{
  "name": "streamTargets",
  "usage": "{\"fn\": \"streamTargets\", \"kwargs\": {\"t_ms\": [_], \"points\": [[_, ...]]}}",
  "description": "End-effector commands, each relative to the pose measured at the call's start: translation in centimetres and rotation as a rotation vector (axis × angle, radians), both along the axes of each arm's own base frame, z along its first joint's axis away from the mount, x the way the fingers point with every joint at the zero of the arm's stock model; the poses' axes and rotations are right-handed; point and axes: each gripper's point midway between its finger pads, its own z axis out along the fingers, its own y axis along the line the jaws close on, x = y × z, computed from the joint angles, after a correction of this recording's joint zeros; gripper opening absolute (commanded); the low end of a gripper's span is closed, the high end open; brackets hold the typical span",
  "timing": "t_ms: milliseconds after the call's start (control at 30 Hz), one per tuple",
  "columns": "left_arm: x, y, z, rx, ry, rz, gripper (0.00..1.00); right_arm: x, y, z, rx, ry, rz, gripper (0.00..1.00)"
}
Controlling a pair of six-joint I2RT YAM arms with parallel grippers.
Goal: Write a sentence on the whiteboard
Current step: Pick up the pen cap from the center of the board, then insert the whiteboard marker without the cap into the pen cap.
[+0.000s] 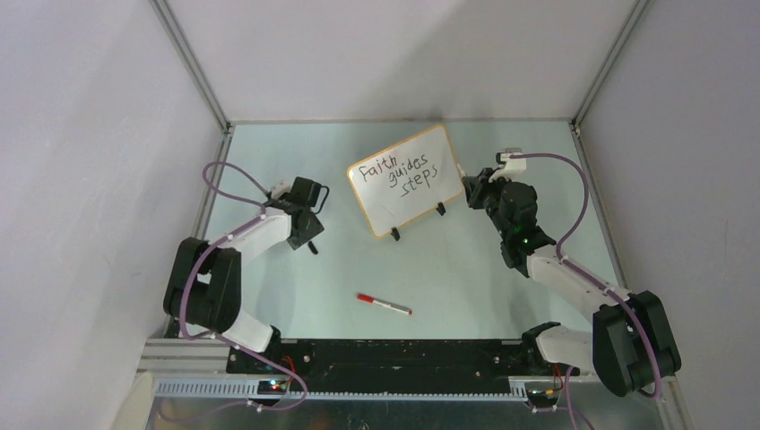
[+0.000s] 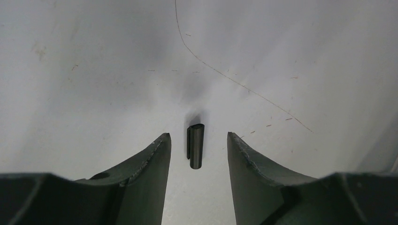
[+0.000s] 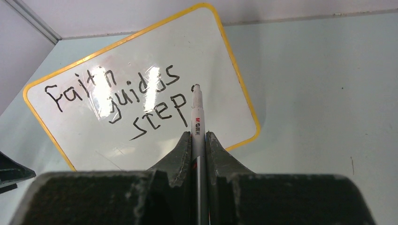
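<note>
Whiteboard (image 1: 401,211), upper centre of the overhead view, bearing the sentence (image 1: 399,175): light, glossy, likely tippy on its clip feet (image 1: 395,235), best gripped at its edge; right tool (image 3: 198,139) clamps a marker (image 3: 197,115), left tool (image 2: 199,140) gapes around a cap (image 2: 196,151).

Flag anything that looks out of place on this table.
A red-ended marker lies loose on the table, near its front. A small black cap, likely a pen's, sits between the left gripper's open fingers.
</note>
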Motion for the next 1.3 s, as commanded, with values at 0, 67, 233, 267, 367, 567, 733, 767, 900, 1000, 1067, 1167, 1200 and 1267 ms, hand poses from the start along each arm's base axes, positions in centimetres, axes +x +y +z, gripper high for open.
{"fn": "streamTargets", "kwargs": {"t_ms": [0,67,233,267,367,567,733,767,900,1000,1067,1167,1200,1267], "points": [[0.5,-0.2,-0.7,-0.005,0.024,-0.015,0.51,0.2,-0.1,1.8,0.027,-0.058,-0.001,0.00],[0.3,0.0,-1.2,0.001,0.049,-0.007,0.48,0.2,-0.1,1.7,0.027,-0.057,0.000,0.00],[-0.1,0.4,-1.8,0.000,0.074,0.021,0.46,0.2,-0.1,1.7,0.028,-0.056,-0.001,0.00],[-0.2,0.5,-1.9,-0.001,0.078,0.027,0.46,0.2,-0.1,1.7,0.028,-0.056,-0.002,0.00],[-0.4,0.5,-2.3,-0.016,0.090,0.029,0.44,0.2,-0.1,1.7,0.030,-0.056,0.000,0.00],[-0.5,-0.2,-3.1,-0.081,0.085,0.031,0.30,0.2,-0.1,1.7,0.029,-0.054,-0.001,0.00],[-0.9,-0.2,-3.1,-0.098,0.082,0.040,0.23,0.1,-0.1,1.8,0.030,-0.054,0.001,0.00],[-0.9,-0.2,-2.8,-0.102,0.072,0.043,0.21,0.1,-0.1,1.8,0.030,-0.055,0.002,0.00],[-0.9,-0.4,-1.1,-0.127,0.022,0.037,0.16,-0.3,0.1,2.2,0.026,-0.063,0.023,0.00],[-0.8,-0.8,0.5,-0.162,-0.018,0.042,0.14,-1.6,1.3,3.4,0.032,-0.106,0.115,0.00],[-0.6,-1.5,1.7,-0.220,-0.058,0.059,0.07,-2.6,2.4,4.2,0.045,-0.145,0.188,0.00],[0.2,-3.2,4.0,-0.335,-0.130,0.065,0.03,-4.4,4.6,5.4,0.057,-0.192,0.294,0.00],[0.4,-3.8,4.7,-0.379,-0.142,0.070,0.01,-5.1,5.7,5.8,0.054,-0.208,0.326,0.00],[0.9,-4.7,6.1,-0.439,-0.169,0.073,0.00,-6.2,7.1,6.4,0.032,-0.241,0.364,0.00]]}}
